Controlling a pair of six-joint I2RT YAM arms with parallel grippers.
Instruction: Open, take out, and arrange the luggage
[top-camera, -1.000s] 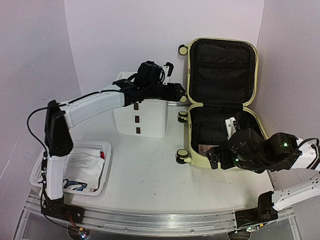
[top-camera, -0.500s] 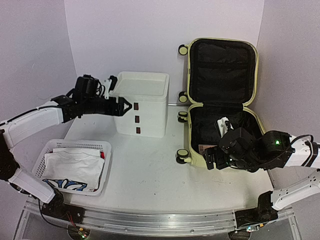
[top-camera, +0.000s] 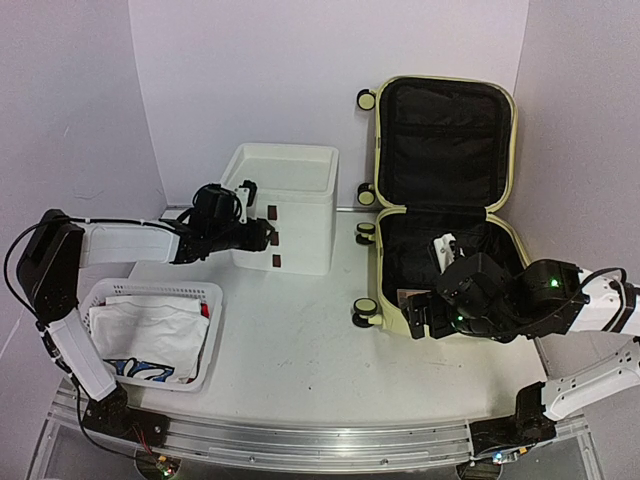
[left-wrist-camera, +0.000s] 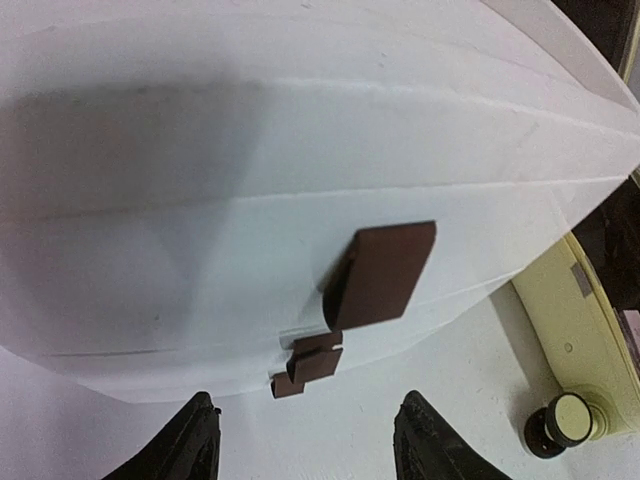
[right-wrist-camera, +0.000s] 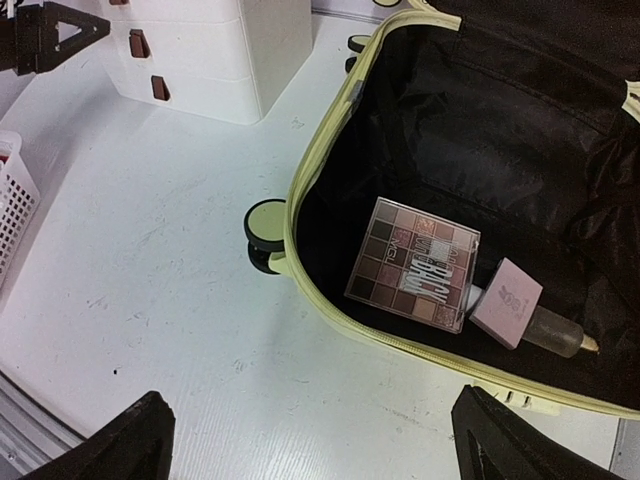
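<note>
The pale yellow luggage (top-camera: 385, 262) lies open at the right, its black-lined lid (top-camera: 445, 140) folded back. Inside the near half lie an eyeshadow palette (right-wrist-camera: 415, 262) and a pink box on a small bottle (right-wrist-camera: 508, 300). My right gripper (right-wrist-camera: 320, 450) hovers open above the table just outside the luggage's near rim (right-wrist-camera: 300, 190), with nothing between its fingers. My left gripper (top-camera: 265, 238) points at the front of the white drawer box (top-camera: 285, 205). Its jaws are apart and empty, a short way from the brown handles (left-wrist-camera: 380, 272).
A white perforated basket (top-camera: 205, 292) holding white cloth sits at the near left. The luggage's yellow-and-black wheels (top-camera: 364, 310) stick out toward the table's middle. Purple walls close in the back and both sides.
My left arm swung away from the luggage's hinge side, out to the left, then came back in to the drawer box front with narrower jaws. My right gripper shifted slightly left.
</note>
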